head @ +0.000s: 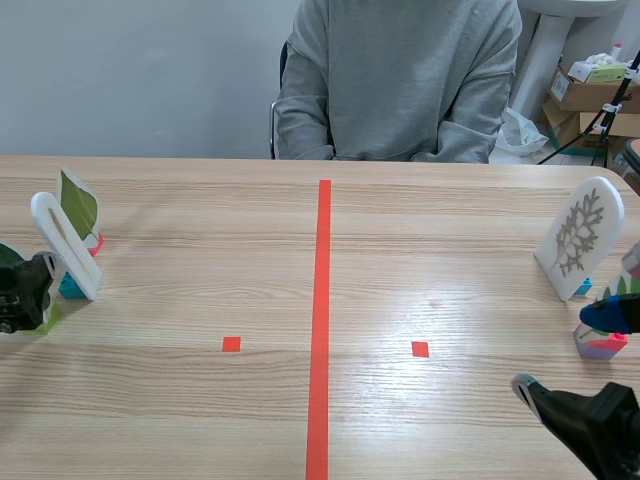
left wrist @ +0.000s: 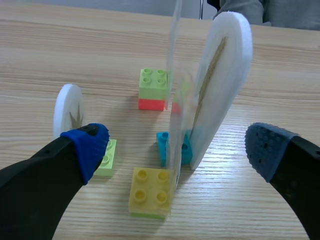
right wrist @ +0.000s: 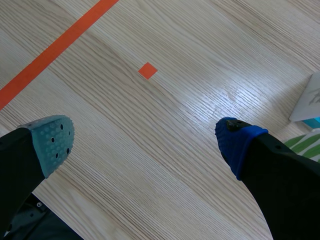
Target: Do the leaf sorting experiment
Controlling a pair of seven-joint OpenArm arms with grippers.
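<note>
We see the left gripper [left wrist: 177, 150] open wide, its two blue-padded fingers [left wrist: 91, 149] well apart with nothing pressed between them. Just ahead of it, in line with the gap, a clear sheet [left wrist: 175, 90] stands upright, seen edge-on, set into a yellow brick [left wrist: 150, 192]. Right behind the sheet a white board [left wrist: 235, 60] with a narrow brown leaf on it stands on a cyan brick [left wrist: 165, 147], leaning slightly. Further ahead sits a lime-on-red brick stack [left wrist: 152, 90], and beside one finger a small round white board [left wrist: 67, 110] stands by a lime brick [left wrist: 107, 157]. In the scene view this cluster sits at the far left of the table [head: 200, 420], where a green leaf [head: 78, 205] stands upright just behind the white board with the narrow brown leaf.

The right gripper [right wrist: 145, 140] is likewise open, one grey-green pad and one blue pad spread over bare wood, gripping nothing. An orange square mark [right wrist: 147, 70] lies ahead of it, and the orange tape line [right wrist: 55, 47] runs further off. Beside its blue-padded finger we make out a white board with a branching leaf cut-out [head: 607, 235], a second cyan brick [head: 583, 287] at its foot, and a green-striped piece [right wrist: 305, 142] that we cannot identify. A purple and pink brick [head: 600, 345] sits near that finger. A person in a grey sweatshirt [head: 400, 80] sits across the table
</note>
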